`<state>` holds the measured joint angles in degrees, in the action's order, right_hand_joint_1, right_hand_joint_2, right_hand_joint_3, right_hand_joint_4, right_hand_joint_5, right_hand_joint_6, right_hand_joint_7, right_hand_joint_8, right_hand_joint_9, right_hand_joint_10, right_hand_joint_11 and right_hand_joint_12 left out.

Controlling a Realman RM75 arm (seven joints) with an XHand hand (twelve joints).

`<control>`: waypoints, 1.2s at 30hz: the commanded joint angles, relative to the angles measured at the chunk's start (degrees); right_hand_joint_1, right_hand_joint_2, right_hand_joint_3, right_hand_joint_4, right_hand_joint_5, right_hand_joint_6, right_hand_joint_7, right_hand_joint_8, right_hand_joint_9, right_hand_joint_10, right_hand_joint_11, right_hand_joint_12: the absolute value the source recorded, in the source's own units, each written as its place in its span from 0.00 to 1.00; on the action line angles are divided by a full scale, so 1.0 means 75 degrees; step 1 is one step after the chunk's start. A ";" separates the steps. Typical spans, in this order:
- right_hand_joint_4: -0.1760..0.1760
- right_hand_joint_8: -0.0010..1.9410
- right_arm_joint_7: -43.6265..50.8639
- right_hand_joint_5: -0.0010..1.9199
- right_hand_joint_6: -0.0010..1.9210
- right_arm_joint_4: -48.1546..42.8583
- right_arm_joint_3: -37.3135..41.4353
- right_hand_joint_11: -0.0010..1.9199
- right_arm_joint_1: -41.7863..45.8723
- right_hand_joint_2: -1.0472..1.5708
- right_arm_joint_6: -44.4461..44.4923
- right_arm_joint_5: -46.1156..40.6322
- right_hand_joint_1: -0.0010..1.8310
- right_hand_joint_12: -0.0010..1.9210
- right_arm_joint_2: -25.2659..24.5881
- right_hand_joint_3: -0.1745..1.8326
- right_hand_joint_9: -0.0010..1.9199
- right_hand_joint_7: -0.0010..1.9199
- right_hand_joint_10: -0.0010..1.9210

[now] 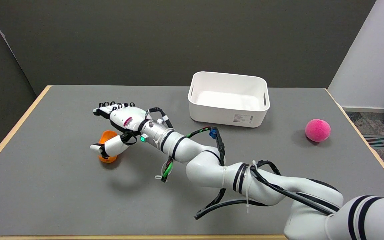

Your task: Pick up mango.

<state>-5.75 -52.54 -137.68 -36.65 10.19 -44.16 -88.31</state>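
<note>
Right hand (117,128) over mango (108,146); white bin (228,115) beyond.

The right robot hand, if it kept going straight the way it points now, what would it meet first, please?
Nothing, it seems: the right robot hand points toward the table's left side, bare there. The mango sits beneath its palm, though depth is unclear.

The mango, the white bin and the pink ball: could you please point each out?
mango (106,136), head view, upper orange surface.
white bin (227,115), head view, front wall.
pink ball (317,130), head view, centre.
</note>
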 commanded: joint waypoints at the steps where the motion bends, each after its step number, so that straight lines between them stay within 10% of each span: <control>1: 0.00 0.24 0.2588 0.08 0.22 -0.0089 0.0433 0.15 0.0493 0.64 0.0998 -0.1672 0.26 0.84 -0.0060 0.47 0.08 0.12 0.51; 14: 0.00 0.27 0.5737 0.08 0.23 -0.1449 -0.0168 0.18 0.1405 0.64 0.2681 -0.5267 0.26 0.87 -0.0042 0.46 0.08 0.12 0.52; 36: 0.00 0.24 0.6395 0.07 0.21 -0.0572 -0.0708 0.11 0.0667 0.65 0.0607 -0.5459 0.25 0.80 -0.0516 0.46 0.05 0.09 0.49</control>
<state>35.69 -64.09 -139.76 -25.52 25.63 -80.46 -88.56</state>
